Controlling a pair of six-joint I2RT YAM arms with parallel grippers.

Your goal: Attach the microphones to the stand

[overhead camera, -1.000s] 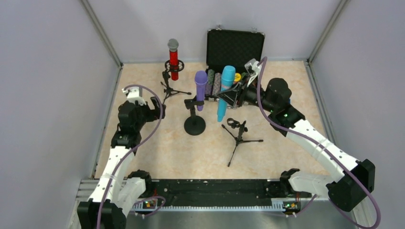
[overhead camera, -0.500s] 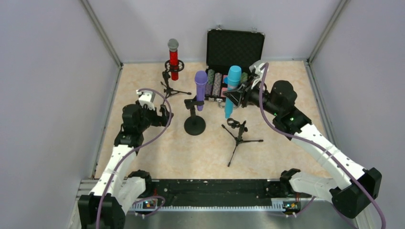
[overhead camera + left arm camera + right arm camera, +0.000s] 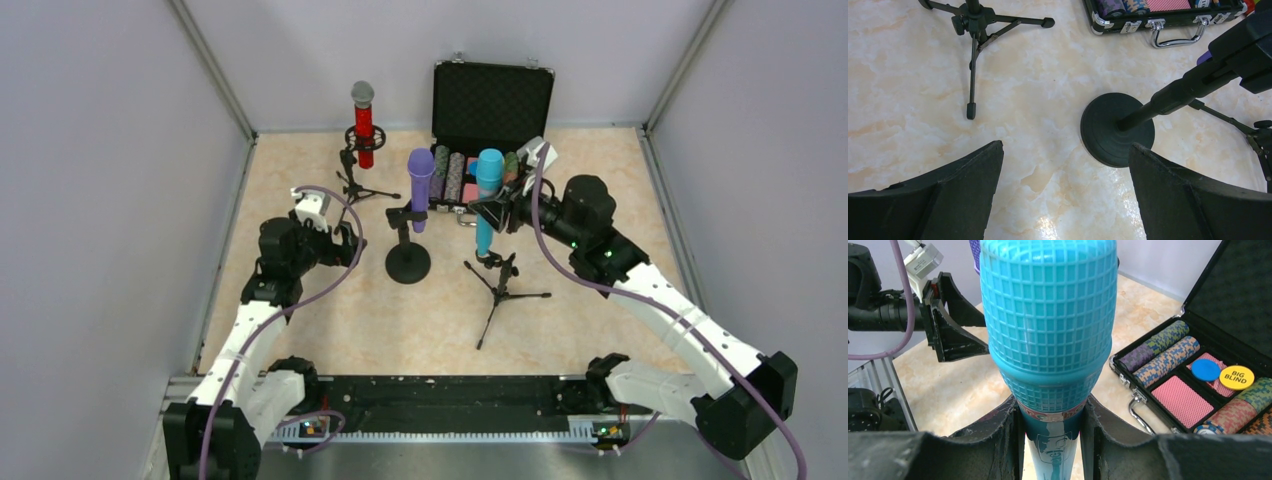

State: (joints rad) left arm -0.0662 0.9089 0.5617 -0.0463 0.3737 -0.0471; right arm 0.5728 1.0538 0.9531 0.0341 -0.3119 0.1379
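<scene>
My right gripper (image 3: pixel 497 208) is shut on the turquoise microphone (image 3: pixel 487 196), holding it upright with its lower end just above the clip of the small black tripod stand (image 3: pixel 497 272). From the right wrist its mesh head (image 3: pixel 1048 315) fills the frame and my fingers (image 3: pixel 998 440) clamp the handle below the pink band. The purple microphone (image 3: pixel 420 185) sits in the round-base stand (image 3: pixel 408 262). The red microphone (image 3: pixel 363 122) stands in the far tripod stand (image 3: pixel 352 170). My left gripper (image 3: pixel 345 243) hangs open left of the round base (image 3: pixel 1117 129), holding nothing.
An open black case (image 3: pixel 490 120) with poker chips and cards lies at the back, its handle (image 3: pixel 1173 36) facing the stands. The far tripod's legs (image 3: pixel 973 60) spread over the marble floor. Grey walls enclose the table.
My right gripper has moved the upright turquoise microphone slightly rightward and nearer, down over the small tripod's clip. My left gripper has moved right toward the round-base stand.
</scene>
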